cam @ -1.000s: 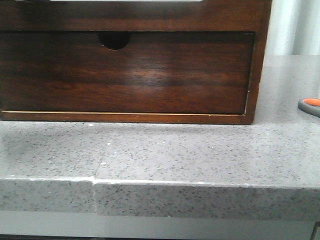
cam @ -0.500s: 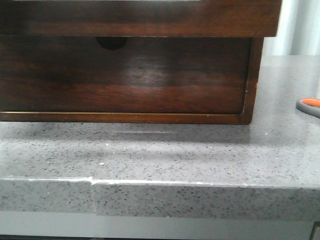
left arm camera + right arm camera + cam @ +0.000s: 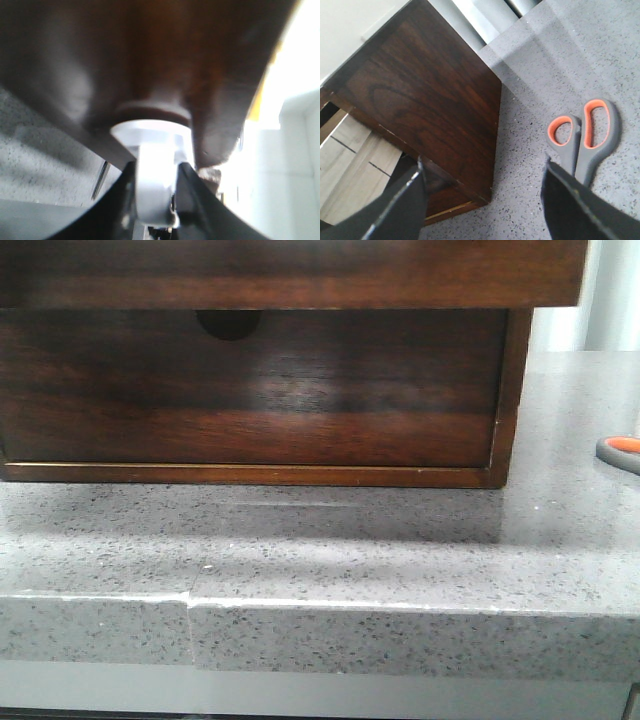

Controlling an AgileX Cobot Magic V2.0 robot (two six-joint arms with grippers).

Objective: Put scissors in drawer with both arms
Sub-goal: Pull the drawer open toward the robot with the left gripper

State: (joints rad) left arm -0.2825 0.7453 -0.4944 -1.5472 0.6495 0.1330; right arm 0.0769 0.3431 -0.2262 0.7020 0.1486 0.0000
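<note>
While the drawer (image 3: 290, 275) stands pulled forward past the wooden chest (image 3: 250, 390), overhanging the lower front with the half-round notch (image 3: 229, 323), the scissors (image 3: 585, 137) lie flat on the grey speckled counter (image 3: 400, 550), well to the right of the chest. Left gripper (image 3: 156, 192): view blurred, fingers closed around a white part at the wood edge. Right gripper (image 3: 482, 200): fingers spread wide, empty, above counter beside scissors.
</note>
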